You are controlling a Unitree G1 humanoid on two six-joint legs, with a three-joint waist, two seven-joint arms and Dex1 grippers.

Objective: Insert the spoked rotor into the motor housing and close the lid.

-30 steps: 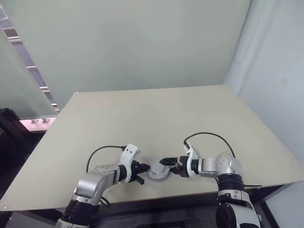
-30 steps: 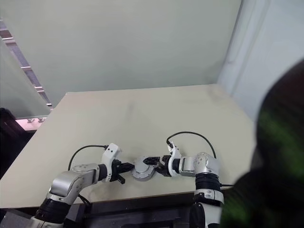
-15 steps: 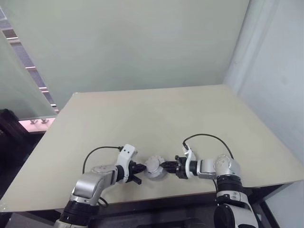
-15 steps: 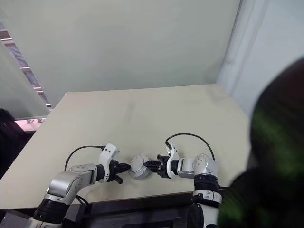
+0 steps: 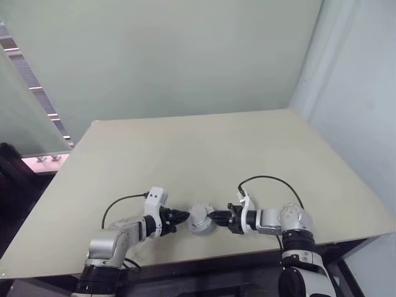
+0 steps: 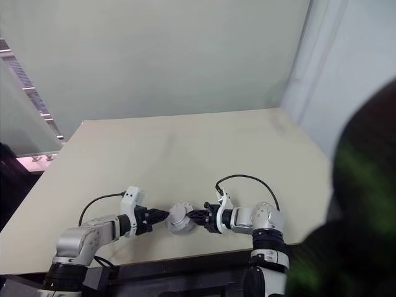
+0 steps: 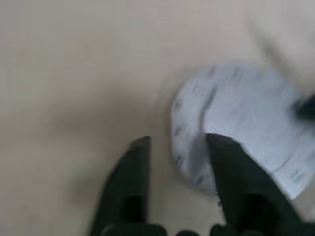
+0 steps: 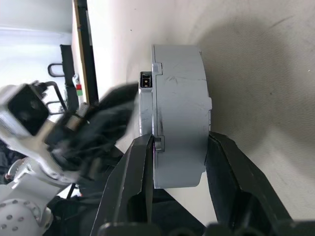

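The motor housing (image 5: 200, 218) is a light grey round case held roughly flat near the table's front edge. My right gripper (image 8: 179, 157) is shut on it, one finger on each flat face. A thin disc layer, which I take for the lid (image 8: 147, 98), sits flush along a seam on the upper face. The spoked rotor is hidden. My left gripper (image 5: 180, 216) stands open just left of the housing (image 7: 236, 123), with one finger (image 7: 231, 167) at its rim. Whether the housing touches the table I cannot tell.
The beige table (image 5: 204, 148) stretches back towards a pale green wall. Its front edge (image 5: 185, 260) runs just below both arms. A black cable (image 5: 269, 180) loops over the right wrist.
My right gripper has closed on the housing and tilted it slightly. My left gripper has stayed open beside the housing.
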